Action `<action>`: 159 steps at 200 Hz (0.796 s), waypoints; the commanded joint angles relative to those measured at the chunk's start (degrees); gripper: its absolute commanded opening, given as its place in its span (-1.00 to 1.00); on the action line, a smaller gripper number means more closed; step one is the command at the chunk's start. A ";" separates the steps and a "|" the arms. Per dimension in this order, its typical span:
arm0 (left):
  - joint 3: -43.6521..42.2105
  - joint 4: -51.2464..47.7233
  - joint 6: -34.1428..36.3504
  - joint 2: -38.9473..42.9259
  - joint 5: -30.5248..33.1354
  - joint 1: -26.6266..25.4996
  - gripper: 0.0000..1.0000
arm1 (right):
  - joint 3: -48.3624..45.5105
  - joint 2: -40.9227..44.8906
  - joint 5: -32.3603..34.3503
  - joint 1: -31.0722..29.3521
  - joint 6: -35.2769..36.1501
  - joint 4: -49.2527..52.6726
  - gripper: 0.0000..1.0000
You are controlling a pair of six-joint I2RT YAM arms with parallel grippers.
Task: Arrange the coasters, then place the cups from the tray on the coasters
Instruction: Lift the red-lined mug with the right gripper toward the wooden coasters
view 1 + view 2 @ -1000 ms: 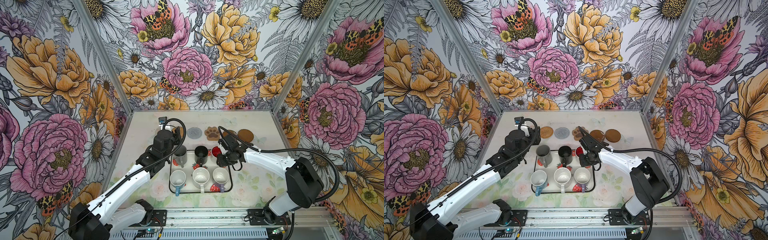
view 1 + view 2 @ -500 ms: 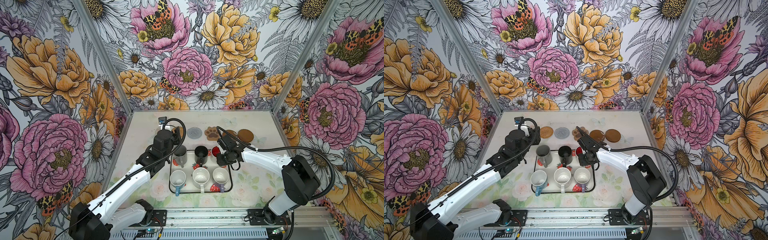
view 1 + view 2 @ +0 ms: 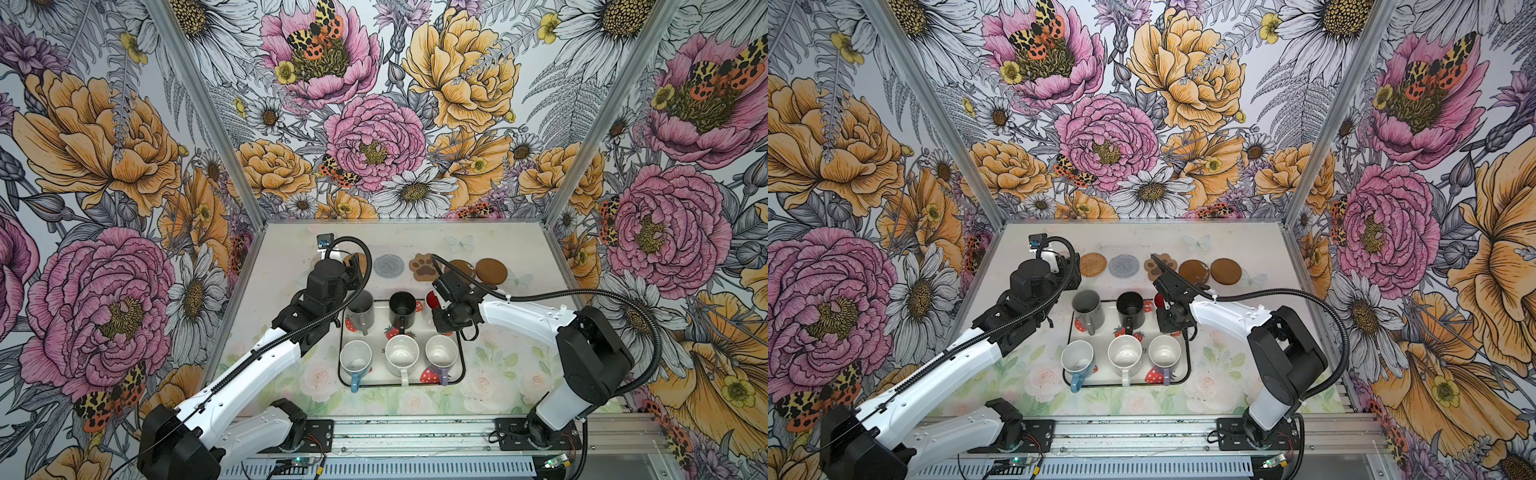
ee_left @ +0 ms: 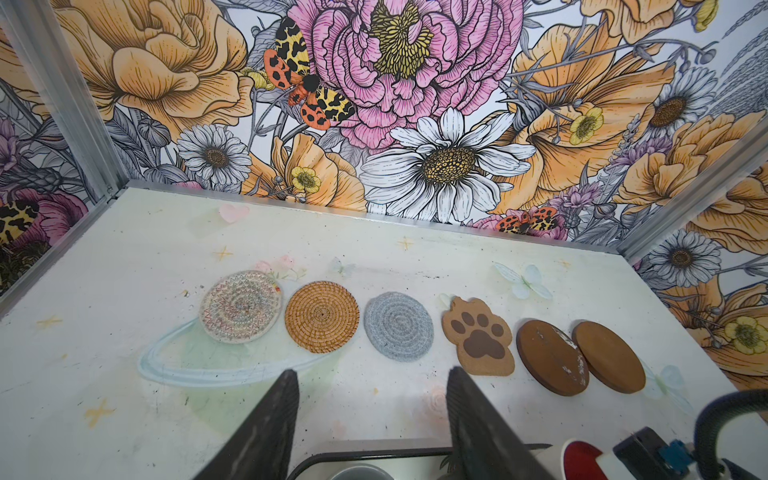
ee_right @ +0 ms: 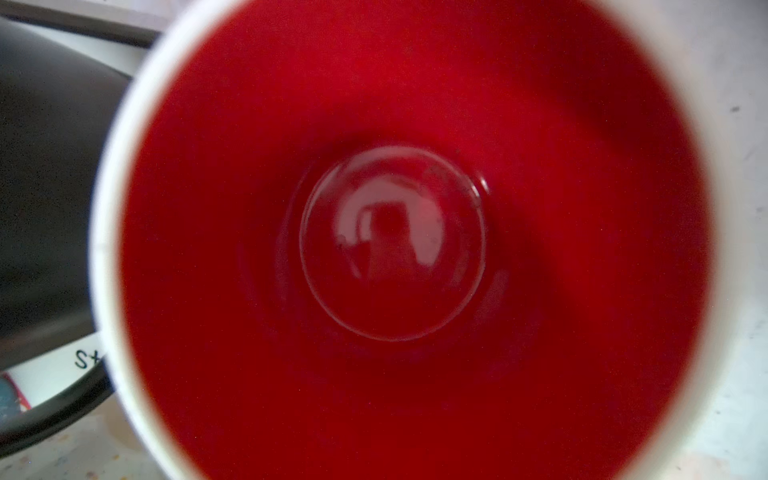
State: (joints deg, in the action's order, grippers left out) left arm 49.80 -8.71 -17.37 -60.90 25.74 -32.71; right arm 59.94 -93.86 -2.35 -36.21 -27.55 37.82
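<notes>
Six coasters lie in a row at the back: clear patterned [image 4: 241, 306], rattan [image 4: 322, 316], grey [image 4: 399, 325], paw [image 4: 478, 340] and two brown discs [image 4: 550, 357] [image 4: 609, 355]. The tray [image 3: 462, 365] holds six cups: grey [image 3: 360, 307], black [image 3: 402, 309], light blue [image 3: 355, 358], white [image 3: 402, 355], lilac [image 3: 441, 352] and the white cup with red inside [image 5: 390, 241]. My right gripper [image 3: 441, 321] is down at that red-inside cup's near side, shut on it, its fingers hidden. My left gripper [image 4: 372, 370] hangs open and empty between the tray's back edge and the coaster row.
Flowered walls with metal corner posts [image 3: 582, 137] close in the table on three sides. A metal rail [image 3: 415, 432] carrying both arm bases runs along the front. My right arm's black cable [image 3: 540, 296] arches over the table near the brown discs.
My right gripper has edged in over the red-inside cup and closed. The left arm and all other cups and coasters have stayed put.
</notes>
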 commanded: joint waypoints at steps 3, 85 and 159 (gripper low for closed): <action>-0.88 0.98 1.06 -0.29 0.80 0.67 0.17 | 2.63 0.07 2.02 0.00 0.39 -2.19 -0.97; -1.33 1.68 1.32 -0.17 0.76 0.92 0.17 | 3.82 2.58 3.15 0.00 2.50 -1.72 -1.00; -1.34 1.23 1.19 0.10 0.35 0.98 0.17 | 3.90 7.27 6.19 0.08 3.91 -0.31 -1.00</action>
State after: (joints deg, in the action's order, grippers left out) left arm 49.04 -8.27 -17.34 -60.93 25.74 -32.34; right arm 61.14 -90.26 1.19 -36.21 -24.88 39.09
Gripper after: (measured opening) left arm 0.586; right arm 0.174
